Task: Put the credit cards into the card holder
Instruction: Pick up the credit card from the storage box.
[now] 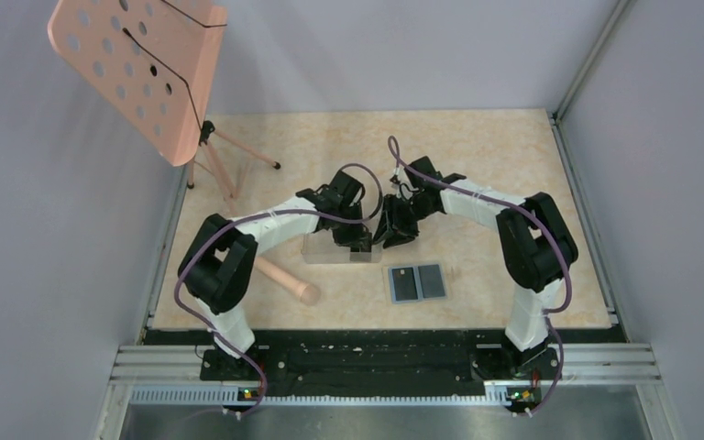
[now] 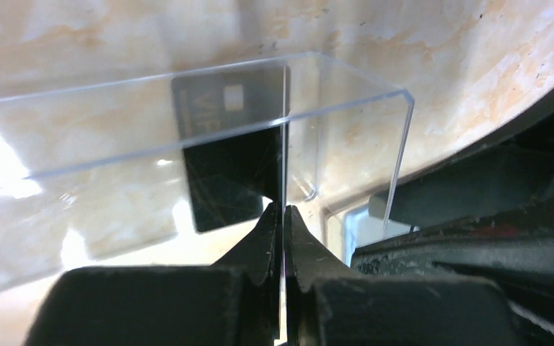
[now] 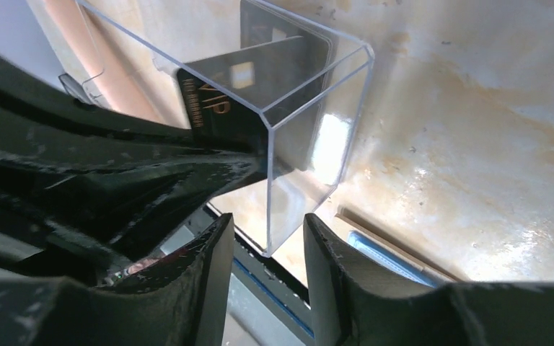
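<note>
Logging two black rectangular cards at one clear plastic box [image 2: 353, 122], one flat blue-grey wallet [image 1: 416, 282]. Left gripper [image 2: 283, 216] is pinching fully closed at the box; right gripper [image 3: 268, 238] is straddling its corner, jaws parted.

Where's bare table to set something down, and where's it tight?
Bare: tan tabletop's far strip, from pink stand's legs to far-right corner. Crowded: centre, left gripper and right gripper at the clear plastic box, open blue-grey wallet close by.

You are looking at a box [image 2: 346, 108] of clear, glossy plastic with smooth walls. The credit cards are glossy black and finely scratched. The tabletop [image 3: 462, 108] has a shiny, beige marbled finish. The left claw [image 2: 283, 216] and right claw [image 3: 267, 231] are matt black plastic, scuffed.
</note>
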`<action>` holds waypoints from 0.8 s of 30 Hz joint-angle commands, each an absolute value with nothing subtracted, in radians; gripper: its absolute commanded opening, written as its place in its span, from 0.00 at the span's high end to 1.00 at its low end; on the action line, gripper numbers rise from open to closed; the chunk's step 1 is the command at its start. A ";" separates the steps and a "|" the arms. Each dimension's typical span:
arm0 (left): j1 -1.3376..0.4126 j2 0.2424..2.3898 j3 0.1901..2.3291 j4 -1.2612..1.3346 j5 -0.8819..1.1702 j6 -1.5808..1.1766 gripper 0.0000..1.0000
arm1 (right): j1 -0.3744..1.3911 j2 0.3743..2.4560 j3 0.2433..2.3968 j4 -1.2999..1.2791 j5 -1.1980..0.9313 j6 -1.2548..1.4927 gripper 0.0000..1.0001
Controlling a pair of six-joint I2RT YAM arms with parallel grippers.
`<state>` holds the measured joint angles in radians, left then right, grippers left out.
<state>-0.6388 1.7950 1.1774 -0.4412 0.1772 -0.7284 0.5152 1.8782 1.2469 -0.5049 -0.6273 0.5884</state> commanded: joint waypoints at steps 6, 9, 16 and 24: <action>-0.636 1.499 1.236 -0.635 0.011 -0.663 1.00 | 0.567 1.850 1.253 -0.374 -0.703 0.646 0.55; -0.633 1.399 1.181 -0.595 0.037 -0.683 1.00 | 0.590 1.867 1.255 -0.277 -0.750 0.683 0.55; -0.629 1.214 0.980 -0.322 0.215 -0.729 1.00 | 0.597 1.782 1.190 -0.146 -0.782 0.705 0.51; -0.657 1.175 0.750 0.100 0.427 -0.814 1.00 | 0.420 1.575 0.993 -0.361 -0.649 0.571 0.50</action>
<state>-0.6353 1.1893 0.8154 -0.1993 0.2955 -0.7593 0.5285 1.6985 1.0630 -0.2459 -0.7368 0.6579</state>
